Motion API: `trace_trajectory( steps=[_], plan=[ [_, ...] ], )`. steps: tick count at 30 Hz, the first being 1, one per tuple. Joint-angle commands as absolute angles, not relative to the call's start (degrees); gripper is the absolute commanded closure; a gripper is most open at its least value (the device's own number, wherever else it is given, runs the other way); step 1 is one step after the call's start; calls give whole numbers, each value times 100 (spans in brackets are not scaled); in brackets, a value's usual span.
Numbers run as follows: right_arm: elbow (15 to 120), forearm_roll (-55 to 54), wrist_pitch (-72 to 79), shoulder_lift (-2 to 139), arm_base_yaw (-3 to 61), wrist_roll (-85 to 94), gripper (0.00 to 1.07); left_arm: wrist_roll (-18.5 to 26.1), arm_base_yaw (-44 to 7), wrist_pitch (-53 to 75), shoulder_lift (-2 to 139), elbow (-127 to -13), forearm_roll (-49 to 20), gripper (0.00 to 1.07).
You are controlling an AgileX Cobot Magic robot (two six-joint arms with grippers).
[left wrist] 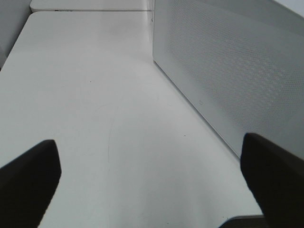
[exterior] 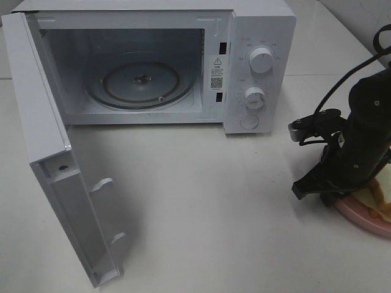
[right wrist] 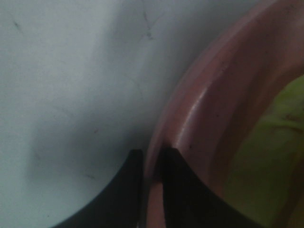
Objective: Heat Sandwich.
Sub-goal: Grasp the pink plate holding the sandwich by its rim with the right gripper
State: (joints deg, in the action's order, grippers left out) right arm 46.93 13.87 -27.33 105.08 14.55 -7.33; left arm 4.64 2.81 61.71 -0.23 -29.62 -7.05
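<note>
The sandwich (exterior: pixel 380 199) lies on a round pink plate (exterior: pixel 365 221) at the right edge of the table, mostly hidden by my right arm. In the right wrist view its pale green lettuce (right wrist: pixel 266 156) shows inside the plate's rim (right wrist: pixel 213 95). My right gripper (right wrist: pixel 152 183) is shut on that rim, one finger outside and one inside; in the high view it sits at the plate's left edge (exterior: pixel 338 198). My left gripper (left wrist: pixel 152 190) is open and empty above bare table, beside the microwave's open door. It is out of the high view.
The white microwave (exterior: pixel 263 24) stands at the back with its door (exterior: pixel 55 177) swung wide open to the left. Its glass turntable (exterior: pixel 143 82) is bare. Two dials and a button are on its right panel. White table (exterior: pixel 201 201) lies in front.
</note>
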Motion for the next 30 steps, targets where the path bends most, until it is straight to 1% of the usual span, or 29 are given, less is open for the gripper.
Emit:
trace_trajectory(
  steps=[1,28,30],
  plan=[
    [4635,1329,-2744,10611,1409,-756,107,435,309,6113,-132,-2956,-739,9],
    [4635,1381,-2853,10611,1409,-751,107,435,309,6113,-132,-2956,-739,9],
    [4635,1432,-2871,10577,1484,-768,107,435,309,6113,-132,-2956,-739,9]
  ],
)
